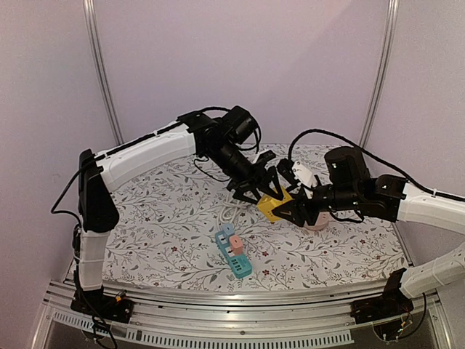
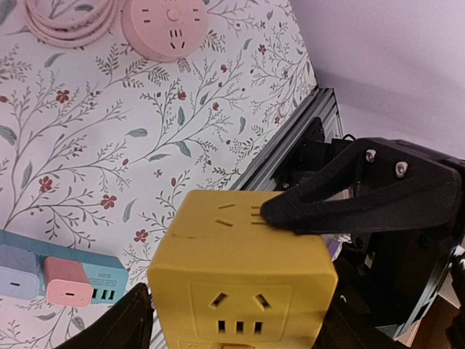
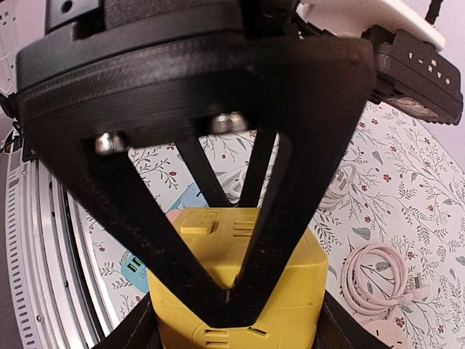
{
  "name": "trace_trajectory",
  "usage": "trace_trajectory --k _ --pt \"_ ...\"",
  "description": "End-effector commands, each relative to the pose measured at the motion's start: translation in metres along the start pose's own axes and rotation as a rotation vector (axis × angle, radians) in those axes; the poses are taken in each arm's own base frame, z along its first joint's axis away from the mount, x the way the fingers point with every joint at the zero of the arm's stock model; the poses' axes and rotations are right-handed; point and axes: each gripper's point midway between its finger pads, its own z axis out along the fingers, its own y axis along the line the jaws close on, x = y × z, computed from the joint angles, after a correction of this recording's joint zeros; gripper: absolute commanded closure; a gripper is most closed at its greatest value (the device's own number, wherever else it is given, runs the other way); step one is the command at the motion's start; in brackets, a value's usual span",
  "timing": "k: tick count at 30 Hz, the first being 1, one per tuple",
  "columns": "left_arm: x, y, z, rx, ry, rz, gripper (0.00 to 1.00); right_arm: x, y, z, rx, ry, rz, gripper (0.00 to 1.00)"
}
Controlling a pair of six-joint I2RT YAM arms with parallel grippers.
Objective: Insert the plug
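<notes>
Two grippers are meeting on one yellow plug cube (image 1: 272,207), and it is hanging in the air, off the cloth, beyond the teal power strip (image 1: 234,256) and a little to its right in the top view. The right gripper (image 1: 289,211) is reaching in from the right of the strip and clamping the cube; the left wrist view is showing one of its fingers (image 2: 327,207) pressing flat on the cube's upper face, right beside the slots. The left gripper (image 1: 261,190) is coming over from behind the strip, its own dark fingers (image 2: 123,323) hugging the cube's lower sides at a middling spread. Whether they are squeezing or only framing it, I cannot tell. From the right wrist view a big black finger of the left arm is crossing in front of the cube, its tip sitting against the near face. Down on the floral cloth (image 1: 167,218) the strip is lying flat, carrying a pink adapter (image 2: 67,282) and a pale blue adapter (image 2: 16,270) side by side at its far end. A white cable (image 1: 231,212) is looping just behind the strip. Farther right of the strip, a round pink socket (image 2: 163,29) is sitting with its coiled pink cord (image 2: 69,22) beside it.
</notes>
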Motion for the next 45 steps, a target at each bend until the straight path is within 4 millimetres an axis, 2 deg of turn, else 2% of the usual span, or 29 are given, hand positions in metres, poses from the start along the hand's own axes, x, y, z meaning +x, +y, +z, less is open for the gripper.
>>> trace_trajectory --k 1,5,8,12,14,15,19,23,26,30,35,41,44,45 --pt "0.01 0.0 0.011 -0.019 0.041 0.016 0.29 -0.021 0.002 -0.004 0.005 -0.057 -0.016 0.75" --pt "0.009 -0.002 0.016 -0.002 0.045 0.014 0.35 -0.021 0.002 -0.004 0.014 -0.059 -0.025 0.75" --pt "0.008 -0.005 0.015 0.006 0.042 0.02 0.45 -0.021 0.001 -0.005 0.025 -0.063 -0.028 0.75" --pt "0.009 -0.005 0.014 0.006 0.041 0.026 0.74 -0.017 -0.001 -0.004 0.049 -0.055 -0.034 0.74" --pt "0.008 -0.004 0.014 0.005 0.04 0.019 0.97 -0.015 -0.003 -0.004 0.066 -0.049 -0.023 0.7" --pt "0.008 -0.003 0.014 0.002 0.039 0.016 1.0 -0.014 -0.004 -0.004 0.07 -0.047 -0.012 0.66" --pt "0.001 -0.003 0.005 -0.019 -0.004 0.022 1.0 -0.006 -0.006 -0.001 0.08 -0.007 0.045 0.43" --pt "-0.005 -0.003 -0.008 -0.037 -0.058 0.03 1.0 0.005 -0.011 0.004 0.108 0.034 0.093 0.26" --pt "-0.008 0.002 -0.018 -0.059 -0.097 0.026 1.0 0.006 -0.013 0.001 0.126 0.023 0.14 0.02" --pt "-0.013 0.011 -0.032 -0.104 -0.151 0.018 1.0 0.003 -0.016 -0.007 0.146 0.011 0.165 0.01" --pt "-0.017 0.023 -0.047 -0.166 -0.209 0.009 1.0 0.019 -0.035 -0.017 0.225 0.035 0.262 0.01" --pt "-0.014 0.038 -0.058 -0.231 -0.244 0.003 1.0 0.055 -0.093 -0.038 0.389 0.093 0.541 0.01" --pt "-0.01 0.044 -0.057 -0.248 -0.235 -0.004 1.0 0.086 -0.126 -0.039 0.505 0.206 0.68 0.07" --pt "-0.008 0.046 -0.056 -0.253 -0.232 -0.007 1.0 0.091 -0.139 -0.041 0.545 0.234 0.723 0.09"
